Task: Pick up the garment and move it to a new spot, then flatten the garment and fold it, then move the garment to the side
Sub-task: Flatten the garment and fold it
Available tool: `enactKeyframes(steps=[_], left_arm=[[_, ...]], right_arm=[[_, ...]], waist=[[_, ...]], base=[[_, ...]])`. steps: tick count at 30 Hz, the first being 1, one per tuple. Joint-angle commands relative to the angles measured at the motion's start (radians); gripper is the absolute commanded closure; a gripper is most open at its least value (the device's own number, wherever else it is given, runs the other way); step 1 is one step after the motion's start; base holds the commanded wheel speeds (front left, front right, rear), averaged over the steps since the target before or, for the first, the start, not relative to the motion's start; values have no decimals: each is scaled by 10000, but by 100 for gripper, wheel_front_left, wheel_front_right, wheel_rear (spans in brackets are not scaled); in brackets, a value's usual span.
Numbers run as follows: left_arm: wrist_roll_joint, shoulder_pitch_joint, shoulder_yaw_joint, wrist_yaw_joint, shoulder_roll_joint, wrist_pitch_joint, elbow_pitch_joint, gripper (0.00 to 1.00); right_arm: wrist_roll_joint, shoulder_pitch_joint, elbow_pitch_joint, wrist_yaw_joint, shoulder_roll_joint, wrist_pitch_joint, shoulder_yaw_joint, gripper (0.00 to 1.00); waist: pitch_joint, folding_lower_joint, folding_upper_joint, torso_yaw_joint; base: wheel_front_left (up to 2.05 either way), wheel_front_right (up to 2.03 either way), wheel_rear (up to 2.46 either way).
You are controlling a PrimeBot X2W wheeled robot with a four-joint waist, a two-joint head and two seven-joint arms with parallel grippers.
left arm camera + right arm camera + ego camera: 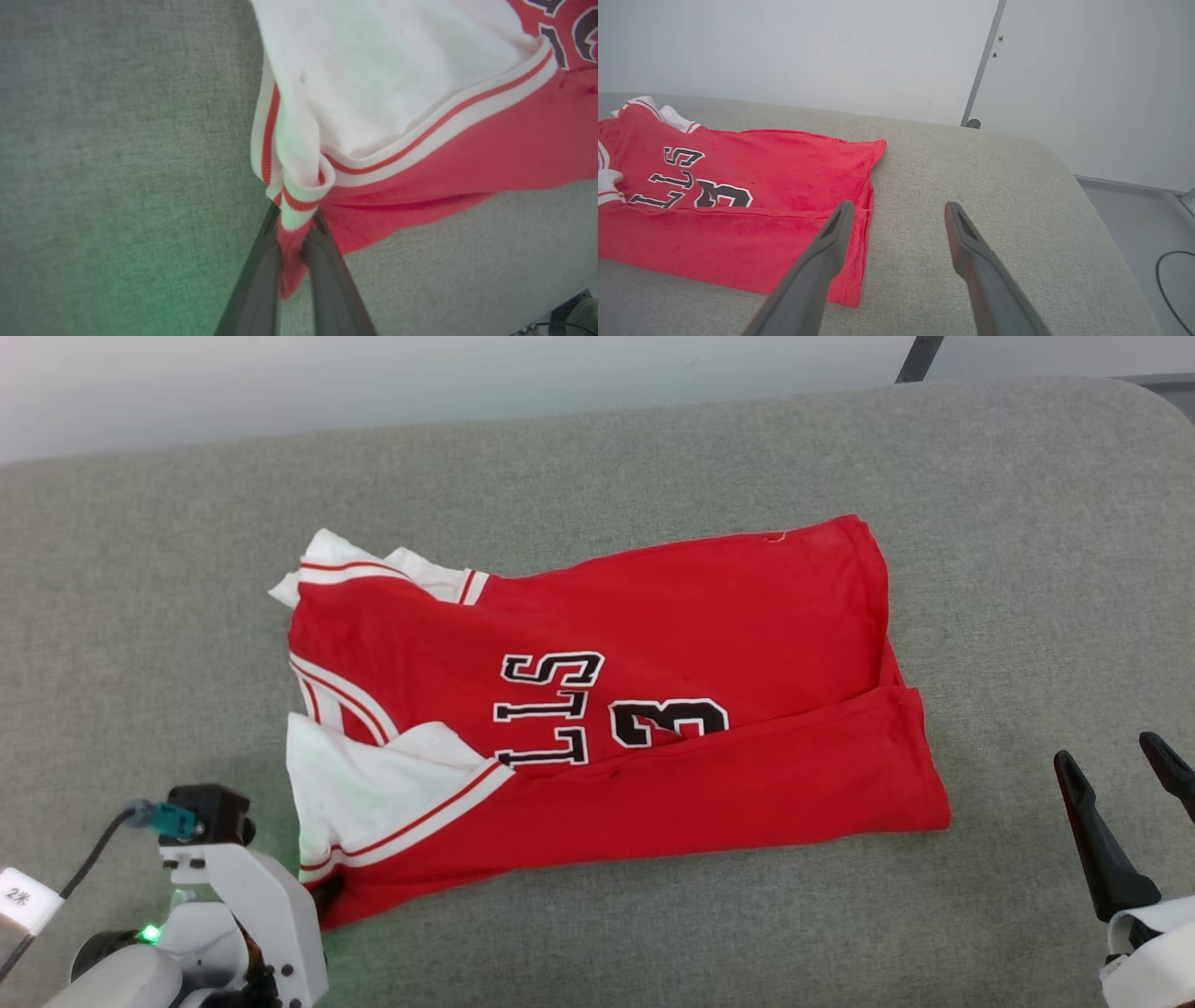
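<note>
A: Entry. Where is the garment (pixel 653 607)?

B: On the grey fabric-covered desk (pixel 1027 523), about the middle. Its long axis runs left to right across the head view: collar and white sleeves at the robot's left end, hem at the right end. The near long edge is folded up over the chest.

A: Left gripper (pixel 296 219)?

B: Pinched narrow on the near-left corner, with striped sleeve trim and red cloth bunched between the 2 fingers.

A: Right gripper (pixel 1111 756)?

B: Wide apart and holding nothing. It sits off the hem end, and the near-right hem corner (pixel 938 817) lies to its left, apart from it. It is the nearer arm for that corner. Judgement: a 2-handed lift along the long axis needs it to travel left first.

A: Writing?

B: Black, white-outlined "LLS" and a "3", turned sideways and partly covered by the fold. A white tag (pixel 28 899) by the left arm starts with "2"; the rest is unclear.
</note>
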Motion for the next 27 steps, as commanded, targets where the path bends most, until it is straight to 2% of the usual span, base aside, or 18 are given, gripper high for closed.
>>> enactKeyframes(steps=[1,7,13,19,27], left_arm=[[-109,298,-221,37,-177,215,130,100],[-112,268,-203,77,-162,227,-15,100],[84,-52,-334,29,-272,374,-128,100],[371,-517,-540,-82,-526,524,-148,100],[666,-1142,-794,-273,-1006,625,-29,100]], right_arm=[[-33,94,38,-11,67,-19,-53,0],[78,-54,196,-11,-37,272,-8,0],[494,-453,696,-11,-379,1180,156,0],[1031,-1083,1610,-11,-834,2111,388,0],[1652,-1768,3105,-11,-1061,3091,928,0]], waist=[[-1,0,-1,21],[59,0,-1,164],[190,0,-1,589],[450,0,-1,1111],[929,0,-1,1655]], base=[[0,0,0],[0,0,0],[0,0,0],[0,0,0],[0,0,0]])
